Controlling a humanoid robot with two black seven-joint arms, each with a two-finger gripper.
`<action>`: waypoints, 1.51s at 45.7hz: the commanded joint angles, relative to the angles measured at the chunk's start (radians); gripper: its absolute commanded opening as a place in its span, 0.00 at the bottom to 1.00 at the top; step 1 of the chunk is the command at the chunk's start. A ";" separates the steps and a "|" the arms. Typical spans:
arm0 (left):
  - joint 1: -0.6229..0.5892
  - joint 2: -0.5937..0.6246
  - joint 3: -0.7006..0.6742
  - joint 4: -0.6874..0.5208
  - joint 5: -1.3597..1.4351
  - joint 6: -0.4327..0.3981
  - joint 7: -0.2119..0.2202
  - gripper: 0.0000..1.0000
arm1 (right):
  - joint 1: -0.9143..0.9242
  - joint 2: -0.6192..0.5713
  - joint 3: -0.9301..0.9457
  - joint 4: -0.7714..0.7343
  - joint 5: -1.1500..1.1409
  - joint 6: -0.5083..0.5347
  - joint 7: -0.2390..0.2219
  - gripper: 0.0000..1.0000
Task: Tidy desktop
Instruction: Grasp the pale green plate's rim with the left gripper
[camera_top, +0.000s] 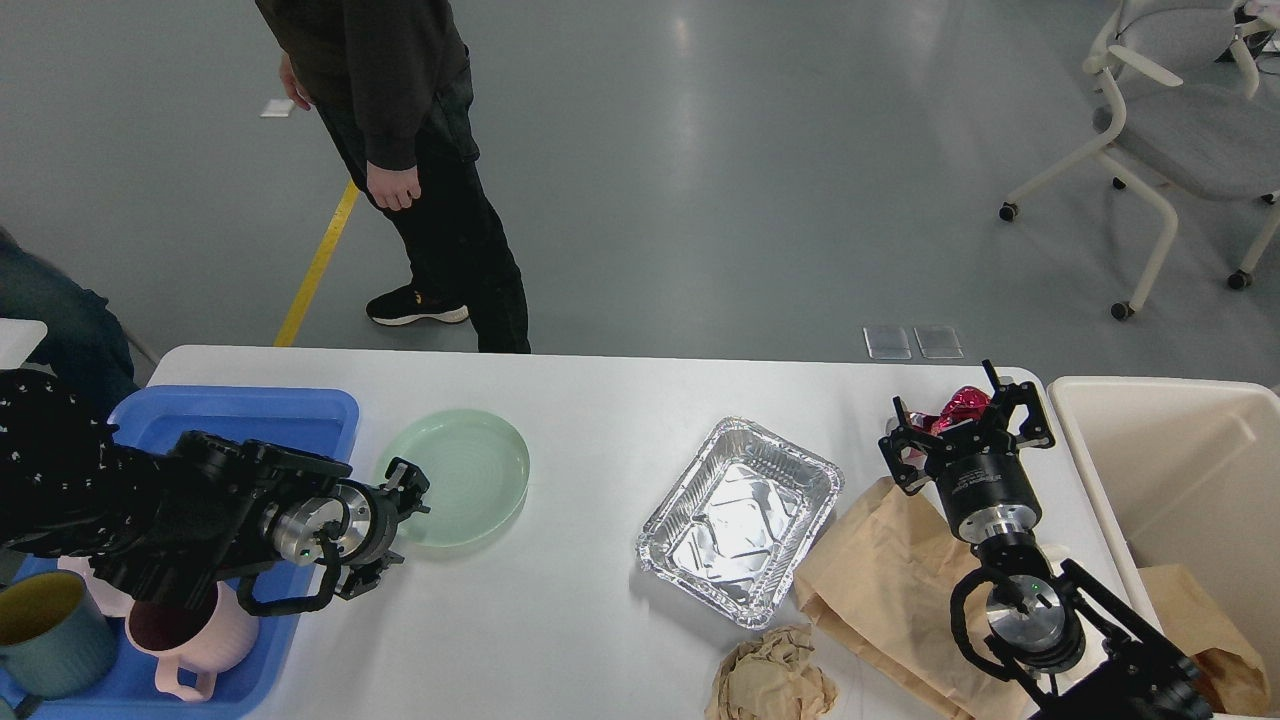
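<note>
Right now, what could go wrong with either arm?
1. The left gripper sits low at the near-left rim of the green plate; a shallow approach may push the plate across the desktop instead of gripping it.
2. The left arm hangs over the pink mug in the blue tray; a drop could knock it.
3. The right gripper is open and empty, away from the red foil wrapper beside the cream bin; if it picks the wrapper up, a loose hold may drop it short.
</note>
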 joint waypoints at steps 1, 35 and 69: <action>0.016 -0.005 -0.001 0.011 0.000 -0.002 -0.001 0.45 | 0.000 0.000 0.000 0.000 0.000 0.000 0.000 1.00; 0.027 -0.006 -0.003 0.009 0.011 -0.026 0.002 0.00 | 0.000 0.000 0.000 0.000 0.000 0.000 0.000 1.00; -0.320 0.120 0.103 -0.308 0.066 -0.098 -0.001 0.00 | 0.000 0.000 0.000 -0.002 0.000 0.000 0.000 1.00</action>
